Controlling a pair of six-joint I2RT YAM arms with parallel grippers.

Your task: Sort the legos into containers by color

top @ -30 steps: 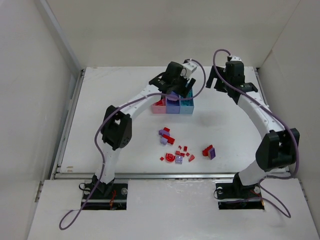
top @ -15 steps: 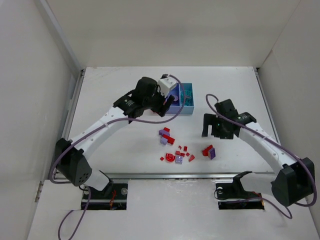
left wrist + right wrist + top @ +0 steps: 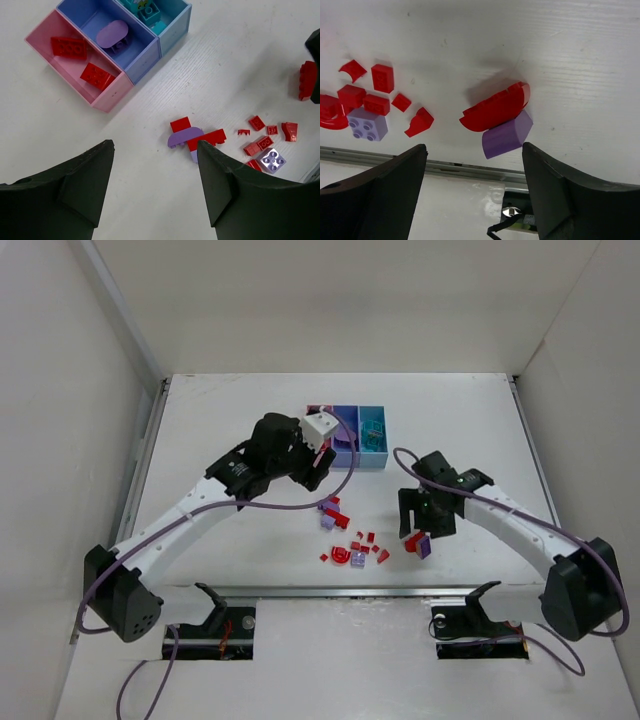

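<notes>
Right pincer [image 3: 472, 150], spread and empty, hangs over the red arch [image 3: 497, 107] touching the lilac block [image 3: 506, 134]; I'd straddle only 1 piece. Left pincer [image 3: 155, 145] gapes empty too.

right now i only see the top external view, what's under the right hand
observer: a curved red plastic lego piece touching a lilac rounded plastic block, both lying loose on the white table.
operator: hand shut on them
observer: no, the right hand is open, neither piece gripped.
operator: what's in the pink bin
observer: the pink plastic bin holds two flat red studded plates.
</notes>
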